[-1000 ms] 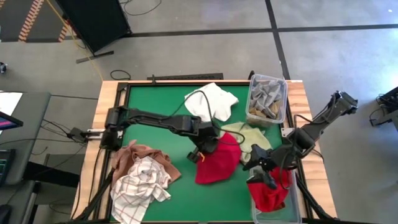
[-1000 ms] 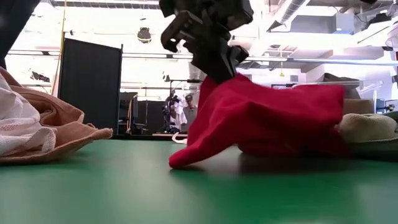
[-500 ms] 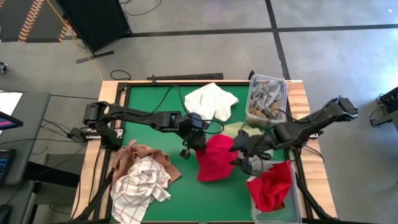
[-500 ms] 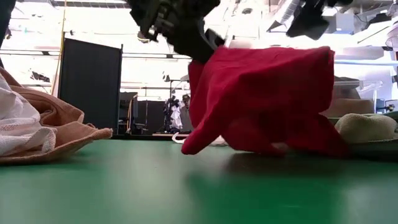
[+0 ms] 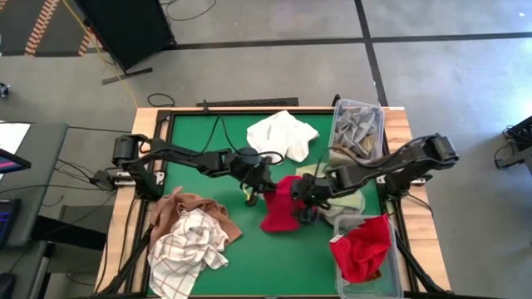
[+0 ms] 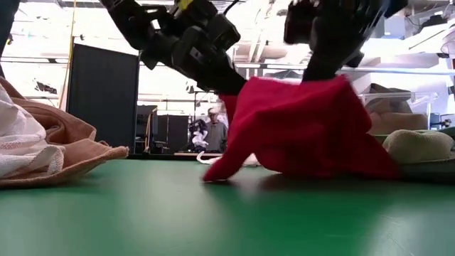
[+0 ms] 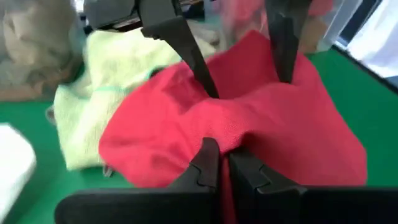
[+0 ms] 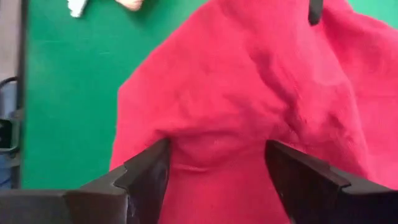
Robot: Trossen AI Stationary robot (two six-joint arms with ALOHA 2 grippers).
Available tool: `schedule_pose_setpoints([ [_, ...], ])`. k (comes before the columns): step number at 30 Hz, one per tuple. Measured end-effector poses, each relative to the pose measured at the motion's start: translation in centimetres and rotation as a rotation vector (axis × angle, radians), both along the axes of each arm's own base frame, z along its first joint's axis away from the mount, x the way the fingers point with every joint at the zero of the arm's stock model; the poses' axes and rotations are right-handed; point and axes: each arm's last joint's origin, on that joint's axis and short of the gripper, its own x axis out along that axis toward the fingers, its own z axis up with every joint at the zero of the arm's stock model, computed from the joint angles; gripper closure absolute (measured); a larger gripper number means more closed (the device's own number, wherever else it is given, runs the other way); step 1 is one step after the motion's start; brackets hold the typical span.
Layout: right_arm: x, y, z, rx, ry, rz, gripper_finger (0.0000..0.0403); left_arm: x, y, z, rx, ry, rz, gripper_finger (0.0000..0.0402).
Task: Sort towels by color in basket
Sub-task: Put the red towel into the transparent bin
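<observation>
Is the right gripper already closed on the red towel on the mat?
No: the right gripper has its fingers spread wide at the red towel, while the left gripper pinches a fold of it.

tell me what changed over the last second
The left tool, shut on the red towel, held its edge up. The right tool swung in from the bin with red cloth, open, to the towel's other side. The other towels stayed put.

Matt red cloth towel [image 6: 306,128], smooth green table [image 6: 213,213]
</observation>
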Motion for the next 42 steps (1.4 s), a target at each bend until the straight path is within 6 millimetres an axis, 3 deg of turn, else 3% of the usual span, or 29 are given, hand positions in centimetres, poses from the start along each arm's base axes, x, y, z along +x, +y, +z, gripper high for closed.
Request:
schedule_pose_setpoints([
  [8, 2.1, -2.2, -3.9, -0.041, 0.086, -0.039, 0.0107, -0.5, 0.0, -0.9, -0.001, 0.079, 0.028, 0.0395],
  [14, 3.0, -2.6, -6.6, -0.042, 0.143, -0.001, 0.0091, -0.5, 0.1, -1.0, 0.008, 0.088, 0.027, 0.0394],
  [17, 3.5, -3.0, -7.7, -0.043, 0.149, -0.008, 0.0086, -0.5, 0.1, -1.1, 0.01, 0.093, 0.027, 0.0394],
  [22, 4.1, -3.7, -8.6, -0.037, 0.14, -0.031, 0.0098, -0.1, 0.1, -2.8, 0.0, 0.14, 0.019, 0.0394],
  [28, 4.4, -4.0, -8.9, -0.033, 0.125, -0.044, 0.017, 0.6, 0.1, -5.4, -0.025, 0.191, 0.034, 0.0394],
  [35, 4.5, -4.0, -8.9, -0.047, 0.112, -0.027, 0.0362, 0.8, 0.1, -5.8, -0.026, 0.189, 0.035, 0.0391],
  [42, 4.1, -3.4, -7.6, -0.04, 0.094, -0.018, 0.0374, 0.7, -0.1, -5.9, -0.03, 0.197, 0.032, 0.035],
])
